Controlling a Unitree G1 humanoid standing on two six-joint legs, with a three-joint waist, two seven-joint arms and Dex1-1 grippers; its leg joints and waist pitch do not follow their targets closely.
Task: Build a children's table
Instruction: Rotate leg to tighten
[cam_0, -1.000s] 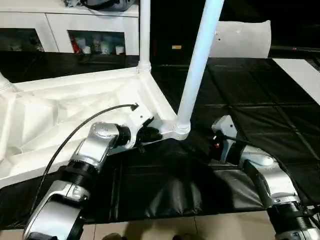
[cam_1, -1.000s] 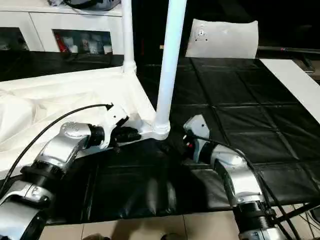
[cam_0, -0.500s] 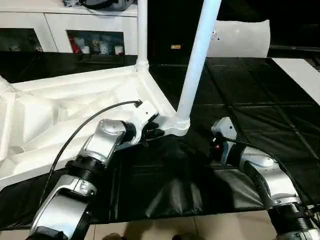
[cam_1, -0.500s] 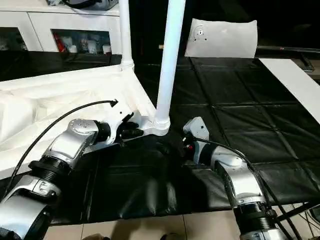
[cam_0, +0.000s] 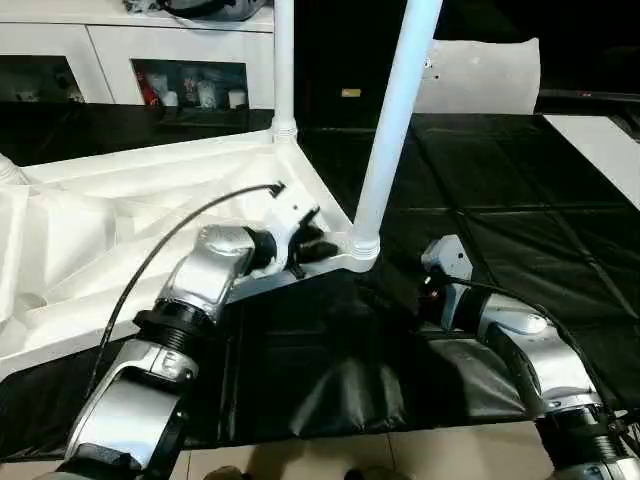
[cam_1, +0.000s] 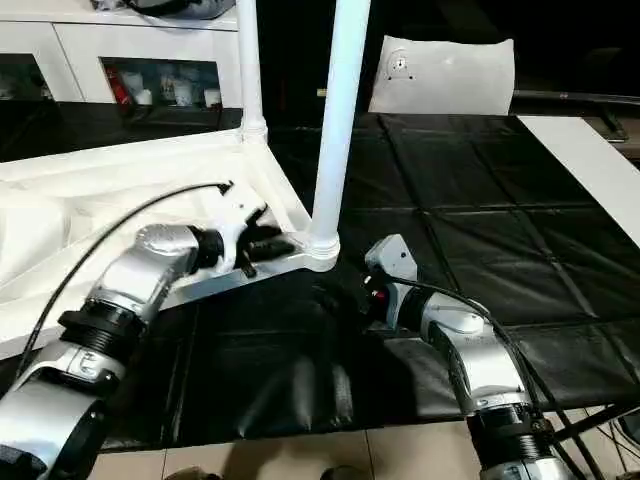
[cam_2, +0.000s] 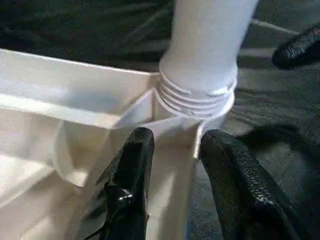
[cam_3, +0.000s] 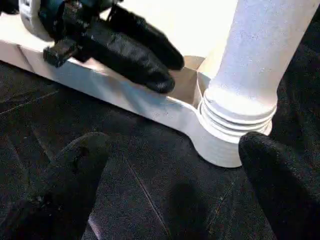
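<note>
The children's table lies upside down: its white ribbed tabletop (cam_0: 120, 220) rests on the black mat. One white leg (cam_0: 395, 110) stands tilted in the near right corner socket (cam_0: 362, 250), and another leg (cam_0: 284, 60) stands in the far corner. My left gripper (cam_0: 312, 248) is at the rim just left of that near socket. Its black fingers (cam_2: 132, 165) are open and straddle the rim wall, one inside and one outside. My right gripper (cam_3: 172, 170) is low over the mat, wide open, facing the same socket (cam_3: 225, 140) from the right, with nothing between its fingers.
A white pillow-like block (cam_0: 480, 75) stands at the back of the black mat (cam_0: 500, 200). A flat white strip (cam_0: 600, 140) lies at the far right. White cabinets (cam_0: 130, 50) stand behind. The mat's front edge meets tiled floor (cam_0: 330, 455).
My left gripper has slid along the rim toward the near corner socket, and its fingers have spread apart. The right arm has hardly moved.
</note>
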